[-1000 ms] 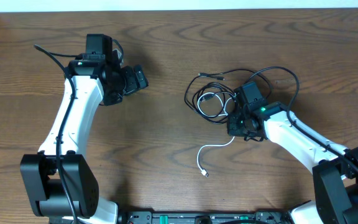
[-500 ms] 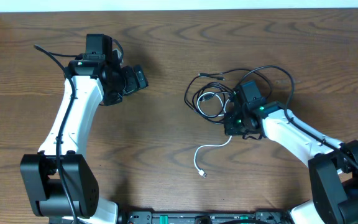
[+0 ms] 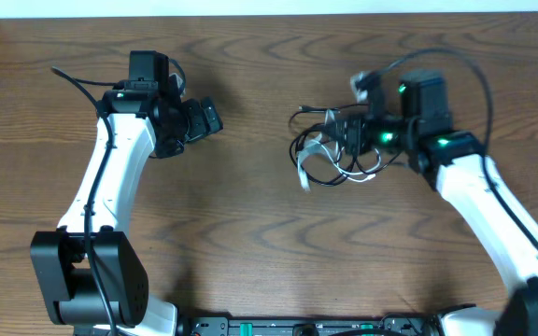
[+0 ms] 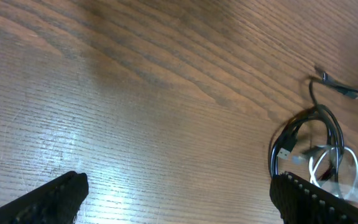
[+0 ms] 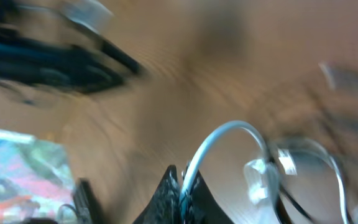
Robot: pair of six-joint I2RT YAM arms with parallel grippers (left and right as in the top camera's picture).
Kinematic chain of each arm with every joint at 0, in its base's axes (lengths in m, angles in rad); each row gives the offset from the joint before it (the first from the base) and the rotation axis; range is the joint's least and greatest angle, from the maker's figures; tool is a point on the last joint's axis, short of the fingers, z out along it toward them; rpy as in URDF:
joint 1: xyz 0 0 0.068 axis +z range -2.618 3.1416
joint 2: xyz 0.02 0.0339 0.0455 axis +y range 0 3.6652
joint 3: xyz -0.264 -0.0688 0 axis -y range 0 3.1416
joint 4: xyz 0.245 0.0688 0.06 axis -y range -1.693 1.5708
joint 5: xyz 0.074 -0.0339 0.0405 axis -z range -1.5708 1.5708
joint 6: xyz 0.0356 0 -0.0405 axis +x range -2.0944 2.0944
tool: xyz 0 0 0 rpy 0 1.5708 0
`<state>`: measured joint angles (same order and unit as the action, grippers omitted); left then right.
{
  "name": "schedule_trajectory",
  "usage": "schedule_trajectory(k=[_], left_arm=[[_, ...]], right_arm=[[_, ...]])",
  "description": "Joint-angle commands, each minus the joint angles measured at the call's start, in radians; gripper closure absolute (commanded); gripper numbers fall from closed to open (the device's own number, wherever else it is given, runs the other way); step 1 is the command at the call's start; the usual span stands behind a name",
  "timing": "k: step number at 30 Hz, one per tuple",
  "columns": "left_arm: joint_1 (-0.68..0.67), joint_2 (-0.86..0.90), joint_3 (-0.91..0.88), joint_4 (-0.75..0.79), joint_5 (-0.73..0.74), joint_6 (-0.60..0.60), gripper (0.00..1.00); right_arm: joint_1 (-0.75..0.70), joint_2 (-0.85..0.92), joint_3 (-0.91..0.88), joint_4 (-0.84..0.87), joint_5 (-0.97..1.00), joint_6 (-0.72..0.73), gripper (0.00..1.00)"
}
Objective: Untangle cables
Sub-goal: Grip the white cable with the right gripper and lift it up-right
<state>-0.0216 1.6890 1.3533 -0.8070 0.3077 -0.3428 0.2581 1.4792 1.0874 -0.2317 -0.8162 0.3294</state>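
Note:
The black cable lies in loops at the middle right of the table. My right gripper hangs over that tangle, shut on the white cable, whose plug end dangles at the left of the loops. The blurred right wrist view shows the white cable arching up from between my shut right gripper, with black cable to its right. My left gripper is open at the far left, apart from the cables. In the left wrist view it holds nothing, and the cables lie ahead to the right.
The wooden table carries only the cables and both arms. The left arm's own thick black wire runs down along it to the front left. The table's far edge runs along the top.
My right gripper closed on the white cable, then rose and swung toward the back of the table. The white cable's free end was pulled off the front area up to the black loops.

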Motion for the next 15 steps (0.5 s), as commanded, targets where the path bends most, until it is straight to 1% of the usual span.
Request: schedule_trajectory(k=[1, 7, 11, 13, 15], left_arm=[[0.002, 0.006, -0.008, -0.003, -0.014, 0.002, 0.02], [0.002, 0.006, -0.008, -0.003, -0.014, 0.002, 0.02], [0.002, 0.006, -0.008, -0.003, -0.014, 0.002, 0.02], [0.002, 0.006, -0.008, -0.004, -0.014, 0.002, 0.02], [0.002, 0.006, -0.008, -0.004, -0.014, 0.002, 0.02]], right_arm=[[-0.002, -0.061, 0.045, 0.087, -0.111, 0.049, 0.99], [-0.027, -0.133, 0.131, 0.369, -0.098, 0.188, 0.99], [-0.051, -0.142, 0.219, 0.501, -0.060, 0.243, 0.99], [-0.056, -0.142, 0.268, 0.532, 0.005, 0.243, 0.99], [-0.057, -0.142, 0.320, 0.535, 0.123, 0.243, 0.99]])
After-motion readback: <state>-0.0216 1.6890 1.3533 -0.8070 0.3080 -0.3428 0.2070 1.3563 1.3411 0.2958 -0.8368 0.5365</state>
